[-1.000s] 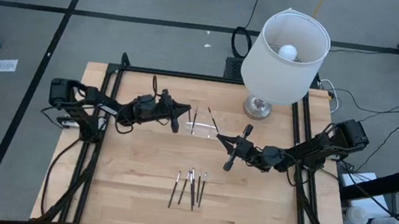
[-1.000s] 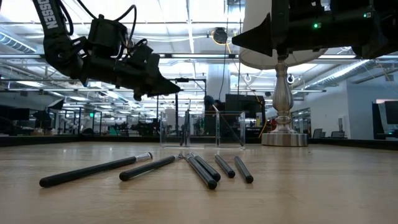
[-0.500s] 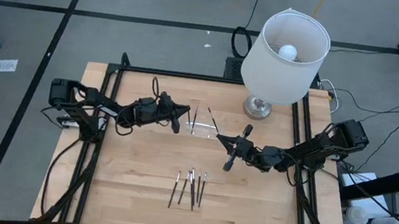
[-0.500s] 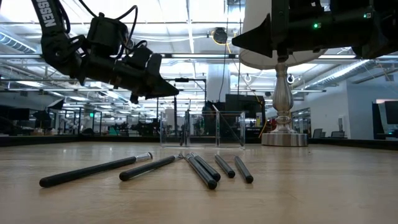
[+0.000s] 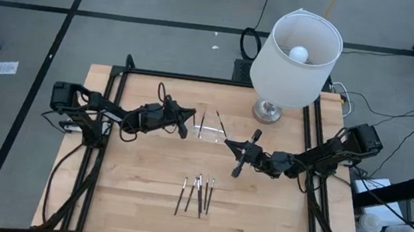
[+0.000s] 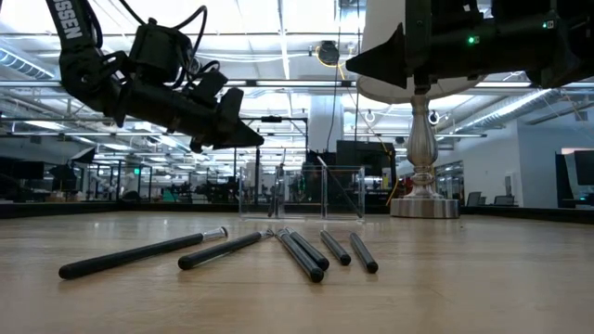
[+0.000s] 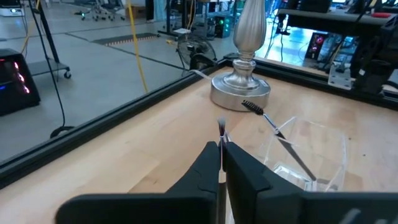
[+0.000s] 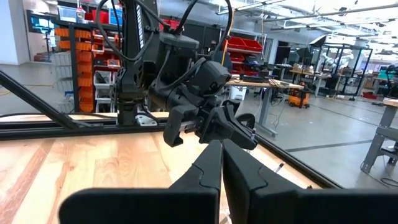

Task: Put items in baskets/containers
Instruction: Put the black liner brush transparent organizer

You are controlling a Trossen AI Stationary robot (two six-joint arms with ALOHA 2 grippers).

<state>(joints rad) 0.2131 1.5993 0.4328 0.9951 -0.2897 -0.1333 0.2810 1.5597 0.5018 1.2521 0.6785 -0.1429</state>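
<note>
Presently the left gripper (image 5: 183,123) is held above the table just beside the clear tray (image 5: 206,135), with its fingers (image 7: 245,171) drawn almost together so that only a thin slit is left. A thin dark stick can be seen hanging from the left fingertips in the low view. In the left wrist view one pale-tipped stick (image 7: 221,129) is seen in line with that slit, just past the fingertips. Two sticks are counted in the tray. One is stood nearly upright at the end nearest the left fingers, and the other, a brush-tipped stick (image 7: 273,129), is leaned with its brush end up and pointed back toward their side. Six loose sticks (image 6: 306,255) are counted on the wood, well apart from both sets of fingers and below their height. Their long axes are laid roughly parallel in a slight fan, running from the front edge toward the tray. The right gripper (image 5: 236,165) is held on the tray's other side, its fingers pressed fully together on nothing. One lamp (image 5: 295,60) is stood beyond it. The letters "SSEN" are read on the left arm (image 6: 67,20).
</note>
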